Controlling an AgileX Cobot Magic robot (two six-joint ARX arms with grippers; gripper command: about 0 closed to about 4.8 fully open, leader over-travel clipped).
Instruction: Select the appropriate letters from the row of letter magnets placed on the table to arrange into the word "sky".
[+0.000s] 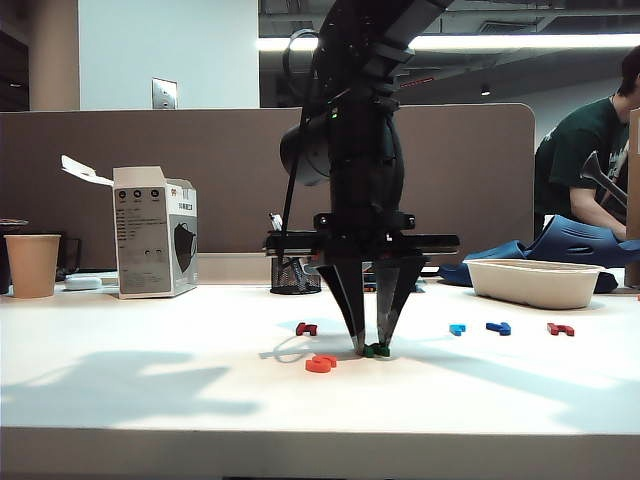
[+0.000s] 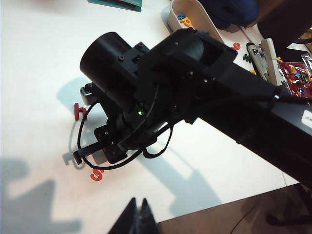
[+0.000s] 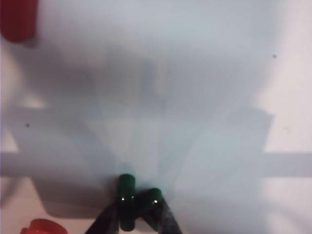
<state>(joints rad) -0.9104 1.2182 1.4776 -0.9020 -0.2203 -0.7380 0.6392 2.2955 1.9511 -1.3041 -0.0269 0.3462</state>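
The green K (image 1: 377,351) rests on the white table (image 1: 150,380) at mid-front, with my right gripper (image 1: 372,345) pointing straight down and shut on it. In the right wrist view the K (image 3: 127,195) sits between the dark fingertips of the right gripper (image 3: 139,217). The orange-red S (image 1: 320,364) (image 3: 43,227) (image 2: 97,174) lies just beside the K. The dark blue Y (image 1: 498,327) lies in the row farther back, to the right. My left gripper (image 2: 138,202) is shut and empty, hovering near the table's front edge; the exterior view does not show it.
Also in the row are a dark red letter (image 1: 306,328) (image 2: 79,111), a light blue letter (image 1: 457,328) and another dark red letter (image 1: 560,328). A white tray (image 1: 535,283), mesh pen holder (image 1: 294,276), carton (image 1: 155,232) and paper cup (image 1: 32,265) stand along the back. A person (image 1: 585,160) sits at far right.
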